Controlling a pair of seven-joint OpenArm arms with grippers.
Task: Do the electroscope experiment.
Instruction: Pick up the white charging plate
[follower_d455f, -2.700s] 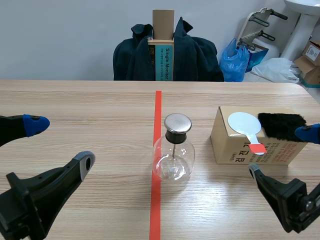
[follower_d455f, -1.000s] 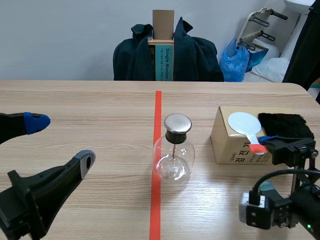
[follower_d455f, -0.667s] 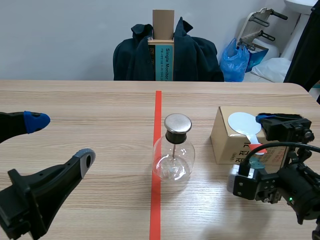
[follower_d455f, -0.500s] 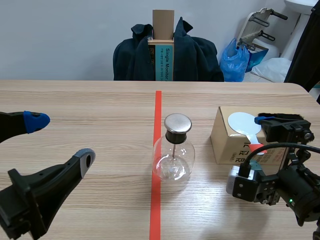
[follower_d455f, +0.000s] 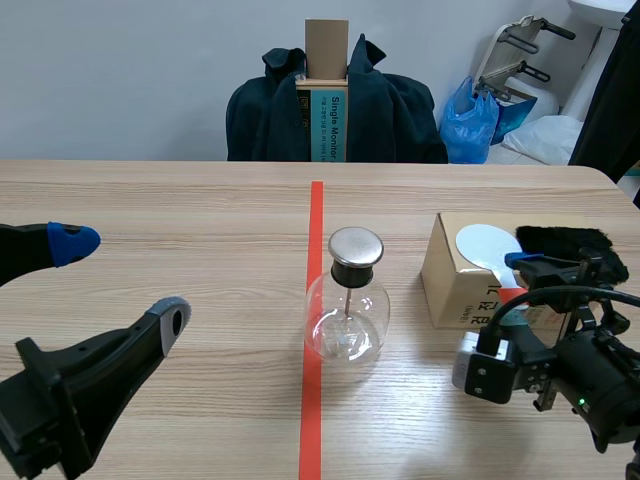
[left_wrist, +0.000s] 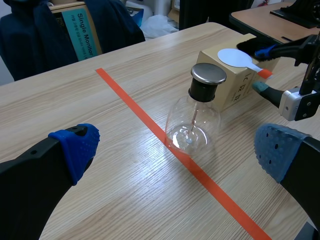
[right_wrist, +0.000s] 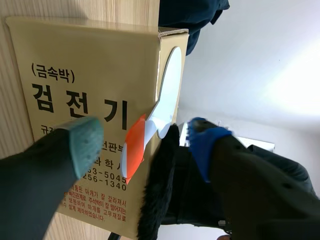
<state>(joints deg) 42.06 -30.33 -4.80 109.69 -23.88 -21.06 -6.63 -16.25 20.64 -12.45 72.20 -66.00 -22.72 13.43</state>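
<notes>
Right gripper (follower_d455f: 512, 284), turned sideways with fingers moderately apart, straddles the orange handle (right_wrist: 134, 147) of the white disc paddle (follower_d455f: 487, 243). The paddle lies on the cardboard box (follower_d455f: 450, 285) near the desk's right edge, beside black fur (follower_d455f: 565, 240). Electroscope flask (follower_d455f: 347, 300) stands mid-desk. Left gripper (follower_d455f: 120, 282) gapes wide.

Upright glass electroscope (follower_d455f: 346, 305), white paddle (follower_d455f: 487, 245) nearby

Behind my wooden bench (follower_d455f: 150, 200) I see a plain grey wall (follower_d455f: 120, 70), a dark jacket (follower_d455f: 390, 115) top centre, a blue bag (follower_d455f: 468, 122) upper right.
</notes>
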